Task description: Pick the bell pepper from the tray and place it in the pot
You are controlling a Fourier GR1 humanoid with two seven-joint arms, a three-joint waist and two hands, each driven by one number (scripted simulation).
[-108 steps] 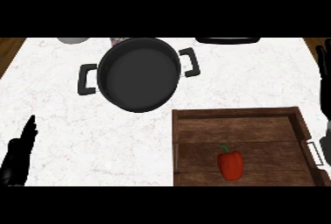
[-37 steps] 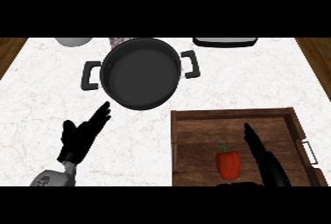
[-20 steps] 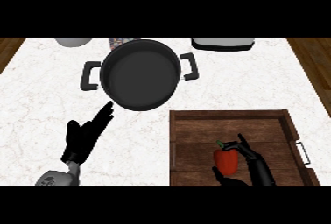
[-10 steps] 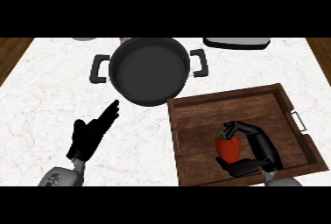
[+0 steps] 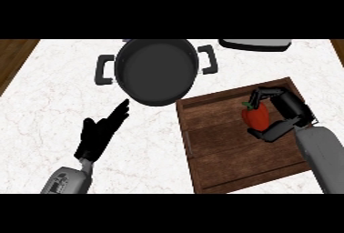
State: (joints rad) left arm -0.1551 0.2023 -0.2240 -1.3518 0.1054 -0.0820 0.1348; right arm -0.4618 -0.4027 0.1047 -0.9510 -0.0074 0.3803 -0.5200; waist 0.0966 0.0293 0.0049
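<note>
A red bell pepper (image 5: 256, 117), green-stemmed, sits clasped in the right hand (image 5: 287, 117).

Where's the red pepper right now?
The bell pepper is at the head view's right, over the wooden tray, with the right hand curled round it.

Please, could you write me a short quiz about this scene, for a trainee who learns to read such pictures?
1. True or false: the bell pepper is inside the pot.
2. What curls round the pepper? A. the left hand B. the right hand
3. Fill in: the left hand's fingers are ____.
Key: 1 false, it is over the tray; 2 B; 3 straight.
</note>
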